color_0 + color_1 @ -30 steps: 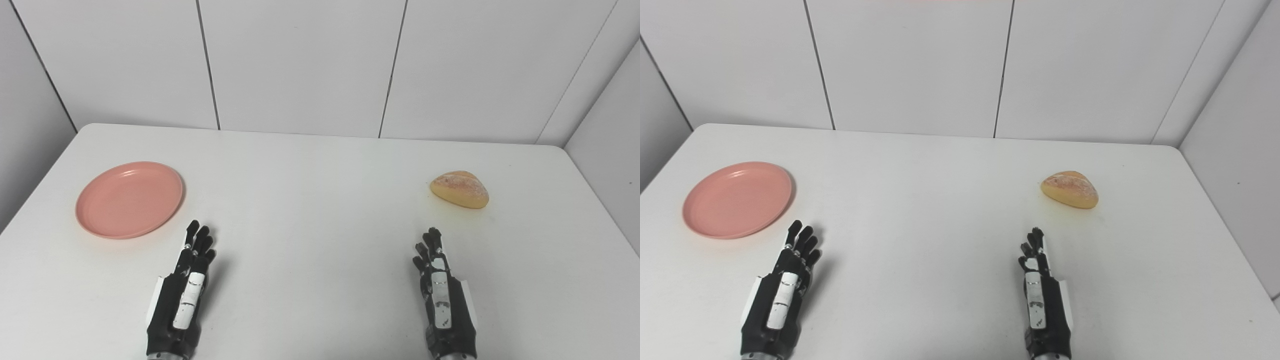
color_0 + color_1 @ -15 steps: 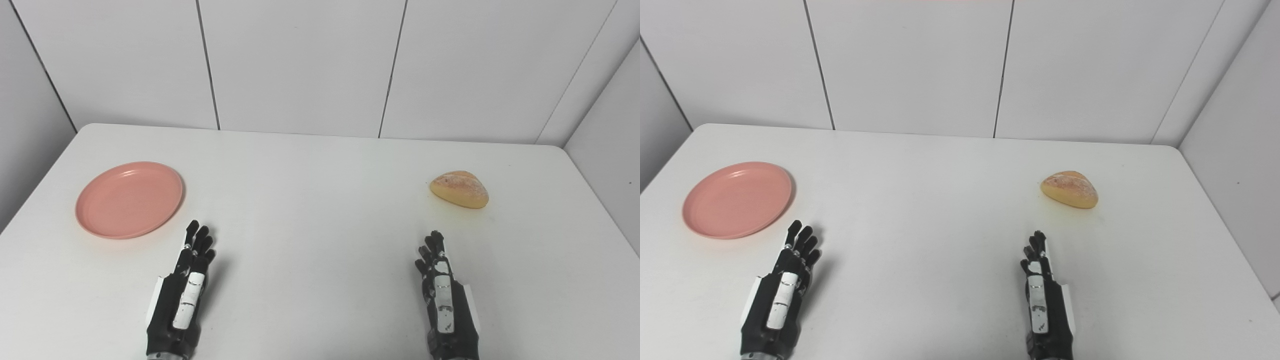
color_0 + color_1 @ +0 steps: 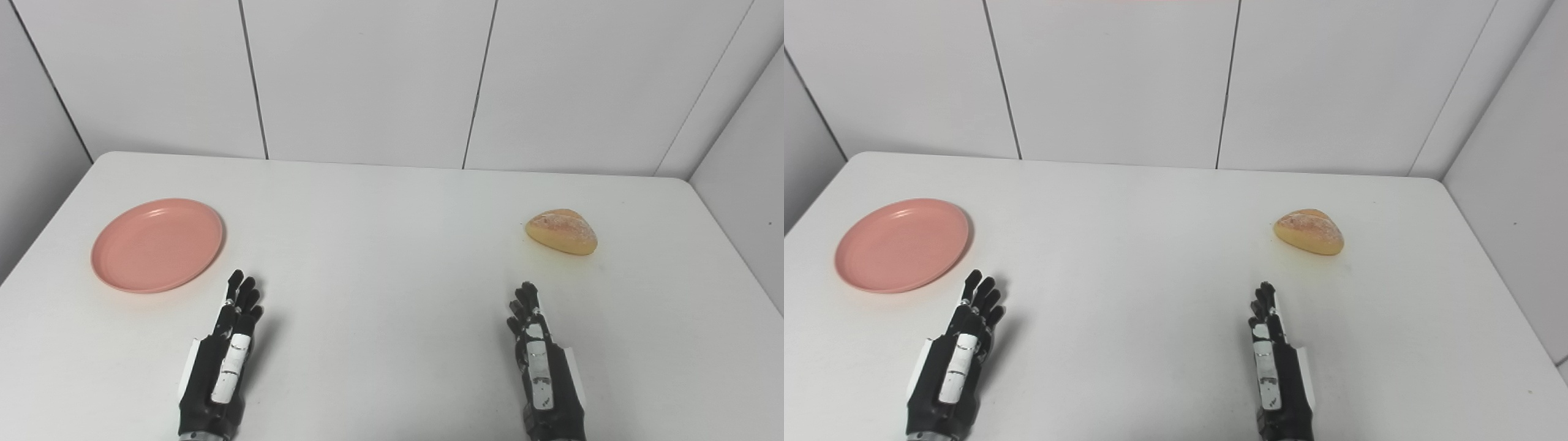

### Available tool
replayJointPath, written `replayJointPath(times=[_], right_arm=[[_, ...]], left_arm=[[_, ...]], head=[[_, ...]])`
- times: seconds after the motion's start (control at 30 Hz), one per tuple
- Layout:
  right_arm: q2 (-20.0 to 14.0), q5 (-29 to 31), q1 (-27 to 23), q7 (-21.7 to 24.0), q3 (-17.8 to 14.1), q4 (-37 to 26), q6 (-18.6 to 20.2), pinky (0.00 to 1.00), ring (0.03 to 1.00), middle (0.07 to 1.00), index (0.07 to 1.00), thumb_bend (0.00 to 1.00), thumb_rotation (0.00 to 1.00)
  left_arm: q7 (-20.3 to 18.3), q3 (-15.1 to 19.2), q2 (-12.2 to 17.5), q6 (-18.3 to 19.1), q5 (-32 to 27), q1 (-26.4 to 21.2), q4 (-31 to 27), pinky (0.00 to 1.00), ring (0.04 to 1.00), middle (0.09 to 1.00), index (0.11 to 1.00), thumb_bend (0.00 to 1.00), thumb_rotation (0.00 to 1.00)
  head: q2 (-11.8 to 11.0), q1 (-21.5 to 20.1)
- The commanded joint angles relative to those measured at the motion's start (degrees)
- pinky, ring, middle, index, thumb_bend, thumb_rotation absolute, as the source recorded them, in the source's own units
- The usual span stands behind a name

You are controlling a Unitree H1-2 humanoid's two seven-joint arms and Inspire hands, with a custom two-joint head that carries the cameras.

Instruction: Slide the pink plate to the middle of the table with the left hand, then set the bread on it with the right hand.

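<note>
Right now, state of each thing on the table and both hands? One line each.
pink plate: flat on the table's left side, nothing on it, untouched.
bread: lying on the table's right side, apart from both hands.
left hand: open, holds nothing, short of the plate.
right hand: open, holds nothing, short of the bread.
table: white, carrying the plate and bread.

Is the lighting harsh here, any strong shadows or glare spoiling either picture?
Left eye view: soft, even light; the black left hand casts a faint shadow to its right on the white table. Right eye view: the round pink plate and golden bread roll look sharp, without glare.
</note>
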Motion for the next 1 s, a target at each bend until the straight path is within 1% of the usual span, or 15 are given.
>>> replayJointPath(times=[0.0,0.17,0.2,0.33,0.4,0.47,0.57,0.7,0.73,0.8,0.83,0.87,0.9,0.93,0.97], right_arm=[[-0.7,0.8,-0.8,0.7,-0.5,-0.2,-2.0,1.00,0.995,0.989,0.985,0.82,1.00],[-1.9,2.5,-0.6,1.7,-1.0,0.1,-1.5,1.00,1.000,0.992,0.990,0.84,1.00],[-2.2,2.8,-0.5,1.9,-1.1,0.2,-1.5,1.00,1.000,0.993,0.990,0.84,1.00],[-3.8,4.7,-0.5,2.8,-2.0,1.8,-2.3,1.00,1.000,0.994,0.989,0.82,1.00],[-4.4,5.4,-0.5,3.4,-2.3,2.5,-2.6,1.00,0.999,0.994,0.993,0.82,1.00],[-5.2,6.3,-0.7,4.2,-2.8,3.4,-2.8,1.00,1.000,0.998,0.997,0.82,1.00],[-6.0,7.7,-0.9,5.3,-3.4,5.0,-3.5,1.00,1.000,1.000,1.000,0.83,1.00],[-7.0,8.6,-1.3,6.4,-3.8,7.1,-4.6,1.00,1.000,1.000,1.000,0.84,1.00],[-7.2,8.9,-1.4,6.7,-4.0,7.8,-4.9,1.00,1.000,1.000,1.000,0.84,1.00],[-7.4,9.3,-1.6,7.2,-4.2,8.6,-5.2,1.00,1.000,1.000,1.000,0.84,1.00],[-7.4,9.5,-1.7,7.4,-4.3,9.3,-5.5,1.00,1.000,1.000,1.000,0.84,1.00],[-7.5,9.6,-1.8,7.5,-4.4,9.7,-5.8,1.00,1.000,1.000,1.000,0.85,1.00],[-7.6,9.7,-2.0,7.7,-4.5,10.5,-6.3,1.00,1.000,1.000,1.000,0.85,1.00],[-7.6,9.8,-2.1,7.9,-4.5,11.1,-6.6,1.00,1.000,1.000,1.000,0.85,1.00],[-7.7,9.8,-2.3,8.0,-4.5,11.8,-7.1,1.00,1.000,1.000,1.000,0.85,1.00]], left_arm=[[-0.2,-0.1,-0.5,-1.0,-0.5,-0.1,-0.6,1.00,0.998,1.000,1.000,0.78,0.78],[0.0,-0.9,-1.6,-2.7,0.8,0.0,0.8,1.00,0.993,0.996,1.000,0.77,0.79],[0.0,-1.1,-1.8,-3.2,1.1,0.0,1.1,1.00,0.990,0.993,1.000,0.78,0.79],[0.6,-2.2,-3.4,-5.6,3.1,-0.1,3.1,1.00,0.985,0.986,1.000,0.77,0.79],[0.9,-2.6,-4.0,-6.6,3.9,-0.1,3.9,1.00,0.982,0.984,1.000,0.75,0.79],[1.7,-3.2,-4.8,-7.8,5.7,-0.2,4.8,1.00,0.977,0.983,1.000,0.74,0.80],[2.7,-4.0,-5.6,-8.9,6.9,-0.4,5.9,1.00,0.969,0.981,1.000,0.75,0.80],[3.8,-5.0,-6.3,-10.6,8.1,-0.7,7.7,0.99,0.970,0.983,1.000,0.74,0.80],[4.2,-5.2,-6.6,-11.1,8.5,-0.8,8.3,0.99,0.970,0.982,1.000,0.75,0.79],[4.8,-5.7,-6.8,-11.9,9.1,-0.9,9.1,0.98,0.971,0.982,1.000,0.74,0.80],[4.9,-5.9,-6.8,-12.3,9.2,-1.0,9.6,0.98,0.971,0.982,1.000,0.74,0.80],[5.1,-6.1,-6.8,-12.6,9.2,-1.1,10.0,0.98,0.975,0.984,1.000,0.74,0.79],[5.1,-6.3,-6.8,-13.1,9.4,-1.3,10.6,0.98,0.977,0.984,1.000,0.74,0.79],[5.2,-6.4,-6.7,-13.5,9.6,-1.4,11.1,0.98,0.980,0.987,1.000,0.74,0.80],[5.3,-6.5,-6.6,-14.0,9.7,-1.6,11.6,0.98,0.980,0.986,1.000,0.74,0.80]], head=[[-0.1,0.2],[-2.2,4.8],[-2.2,4.8],[-5.1,9.5],[-5.4,10.0],[-6.9,12.3],[-8.2,13.8],[-10.7,16.1],[-11.8,17.0],[-12.2,17.3],[-13.5,18.0],[-13.5,18.0],[-14.8,18.4],[-14.8,18.4],[-15.9,18.7]])
